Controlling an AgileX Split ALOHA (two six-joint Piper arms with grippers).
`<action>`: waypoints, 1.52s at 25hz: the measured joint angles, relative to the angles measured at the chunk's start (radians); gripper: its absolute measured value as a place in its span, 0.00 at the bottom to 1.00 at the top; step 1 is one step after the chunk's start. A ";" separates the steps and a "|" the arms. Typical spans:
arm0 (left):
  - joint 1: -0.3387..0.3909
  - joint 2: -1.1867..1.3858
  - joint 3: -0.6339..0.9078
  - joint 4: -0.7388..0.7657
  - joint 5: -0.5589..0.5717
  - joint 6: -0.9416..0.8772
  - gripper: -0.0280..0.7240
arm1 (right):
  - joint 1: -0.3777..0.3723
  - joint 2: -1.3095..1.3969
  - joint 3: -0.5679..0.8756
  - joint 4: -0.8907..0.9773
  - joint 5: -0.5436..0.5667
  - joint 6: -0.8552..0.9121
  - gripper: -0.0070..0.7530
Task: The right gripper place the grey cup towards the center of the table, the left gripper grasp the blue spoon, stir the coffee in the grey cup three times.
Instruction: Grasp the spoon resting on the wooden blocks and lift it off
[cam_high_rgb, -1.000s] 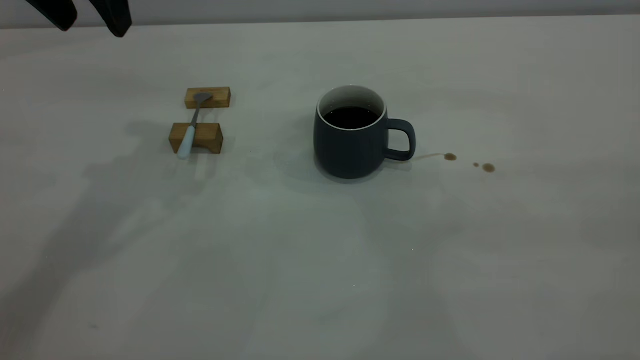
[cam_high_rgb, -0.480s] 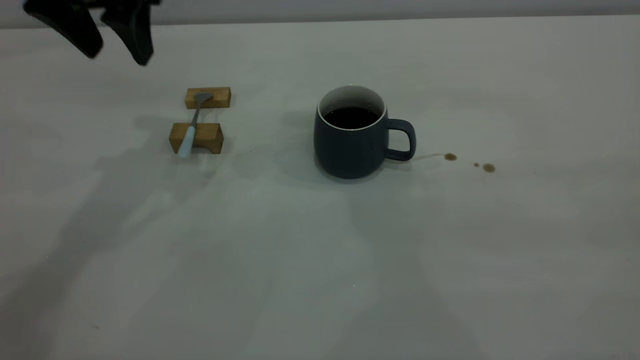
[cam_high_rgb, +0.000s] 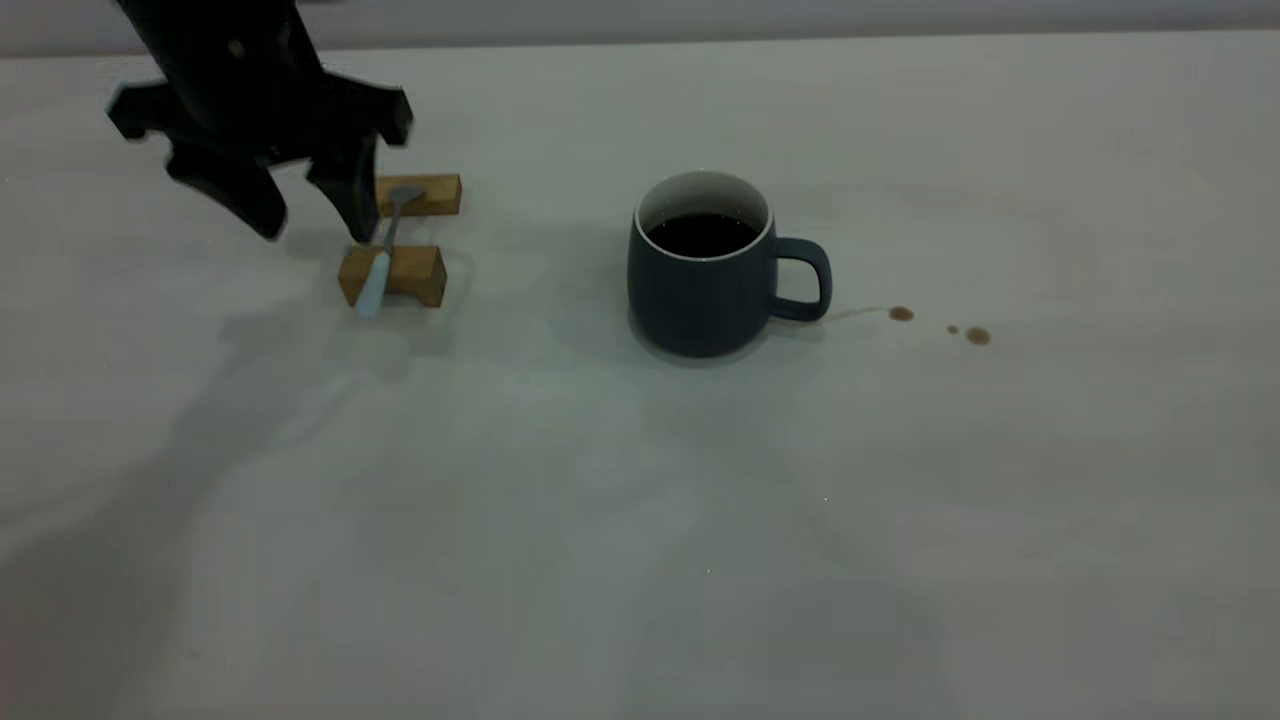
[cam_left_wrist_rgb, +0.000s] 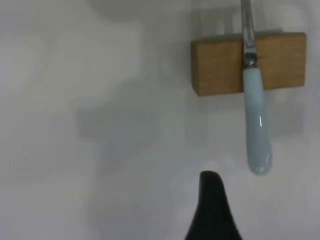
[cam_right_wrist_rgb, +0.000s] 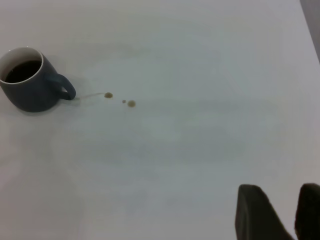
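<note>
Pale grey-white flat table (cam_high_rgb: 640, 560) carrying a rounded dark blue-grey mug, the grey cup (cam_high_rgb: 700, 290), near its middle.
Dark coffee (cam_high_rgb: 702, 233) fills it. Toward the left edge, the black left gripper (cam_high_rgb: 312, 215) hangs spread apart beside the pale-blue-handled metal spoon, the blue spoon (cam_high_rgb: 380, 262), bridging two brown wooden blocks (cam_high_rgb: 400, 275). The right gripper (cam_right_wrist_rgb: 280, 212) sits well apart, fingers parted.

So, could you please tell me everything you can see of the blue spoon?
The blue spoon is small and slim, with a glossy pale-blue rounded handle and a grey metal neck and bowl. It lies bridged across two wooden blocks: the bowl rests on the far block, the neck meets the handle over the near one, and the handle end overhangs the table. The left claw hangs open beside it, not touching.
</note>
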 joint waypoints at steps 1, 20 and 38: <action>0.000 0.012 0.000 -0.011 -0.013 0.000 0.86 | 0.000 0.000 0.000 0.000 0.000 0.000 0.32; 0.000 0.165 -0.009 -0.058 -0.168 0.002 0.63 | 0.000 0.000 0.000 0.000 0.000 0.000 0.32; 0.000 0.006 -0.361 -0.095 0.565 -0.284 0.26 | 0.000 0.000 0.000 0.000 0.000 0.000 0.32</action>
